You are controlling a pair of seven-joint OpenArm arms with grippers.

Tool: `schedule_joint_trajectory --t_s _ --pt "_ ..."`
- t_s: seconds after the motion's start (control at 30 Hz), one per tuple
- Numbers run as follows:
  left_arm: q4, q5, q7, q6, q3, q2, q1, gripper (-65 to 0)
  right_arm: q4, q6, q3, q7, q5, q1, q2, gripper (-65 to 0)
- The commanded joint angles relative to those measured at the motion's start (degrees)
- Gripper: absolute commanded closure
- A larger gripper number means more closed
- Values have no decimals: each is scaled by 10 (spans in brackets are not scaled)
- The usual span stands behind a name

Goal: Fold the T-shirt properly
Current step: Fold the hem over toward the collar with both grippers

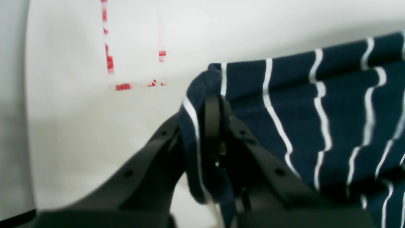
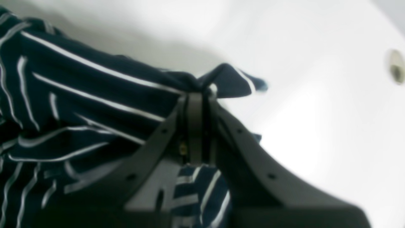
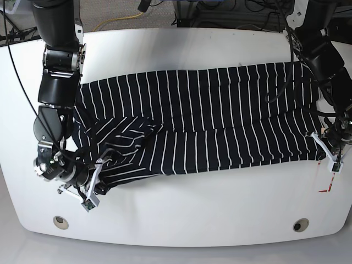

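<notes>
Nearest the front edge of the white table (image 3: 181, 214), the right gripper (image 2: 197, 95) has its jaws pinched tight on a corner of the T-shirt (image 3: 209, 121), where the cloth bunches into a small peak that pokes past the fingers. On the far side of the table front, the left gripper (image 1: 210, 101) is likewise clamped on the other near corner, the fabric wrapping over one finger and hanging slack below it, beside some red tape marks (image 1: 109, 60). Between the two, the striped shirt lies spread across the middle of the table, mostly flat, with one sleeve or flap doubled over near the right arm and a few ripples along the near hem. It looks light, thin and quite limp, so it will likely sag and drag between the two holds rather than keep a shape; lifting both corners evenly should keep the edge taut. Corners and hems seem the sensible places to grip, since a pinch in mid-cloth would only gather wrinkles. No containers are in view.
</notes>
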Motion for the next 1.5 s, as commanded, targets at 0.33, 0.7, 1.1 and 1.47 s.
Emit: schedule_joint_trajectory --t_s 0.33,0.7,1.1,1.47 --pt "239 2 165 4 -2 19 101 0 283 -2 91 -128 1 -130 3 0" --pt "347 2 244 4 -2 33 231 0 411 -2 115 -138 0 -295 -16 0" --pt "346 5 244 4 2 32 296 -160 408 -2 189 -138 0 -382 -60 -90" --pt "358 2 244 4 -1 30 308 -379 417 -2 236 -145 12 -422 -61 -379"
